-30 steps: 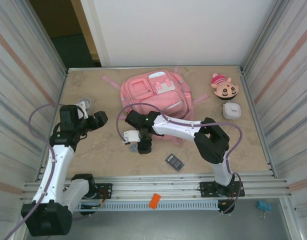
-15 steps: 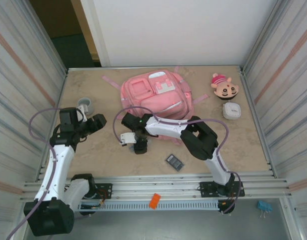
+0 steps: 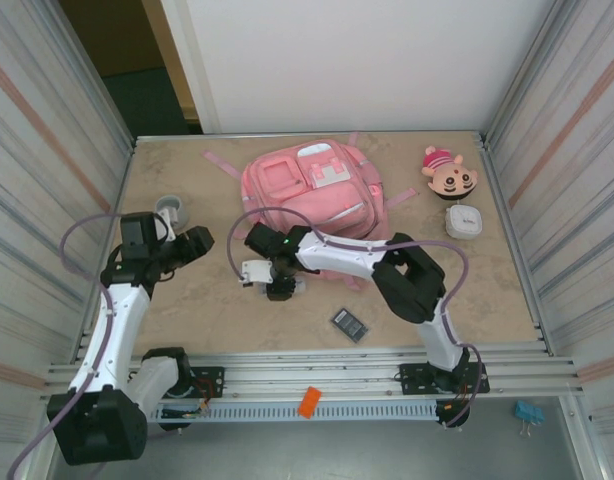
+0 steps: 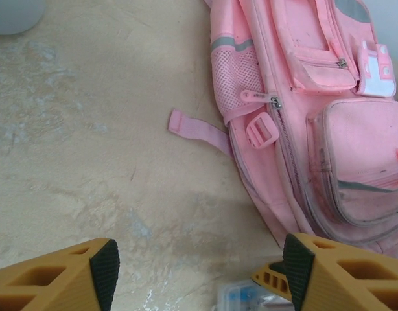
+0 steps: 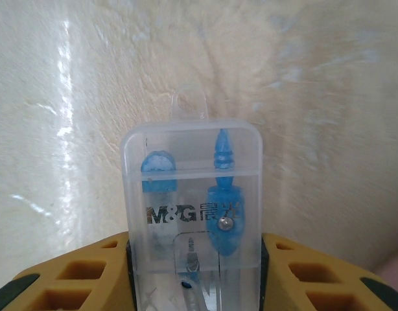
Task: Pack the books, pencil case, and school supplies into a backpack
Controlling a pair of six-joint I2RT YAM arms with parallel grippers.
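Your right gripper (image 5: pixel 194 249) clamps the middle of the compass box (image 5: pixel 192 181), which lies on the table (image 3: pixel 187 300) between the backpack (image 3: pixel 312 195) and the near edge. The slick plastic may pivot or slip when you lift. Your left gripper (image 4: pixel 200 269) hangs open and empty.

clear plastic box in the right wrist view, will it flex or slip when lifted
The clear plastic box with a blue compass inside looks rigid, so it should lift without sagging. Its glossy walls sit between the pads of the right tool, so it may slip under a light grip. Thin and mostly hollow, it is probably light.
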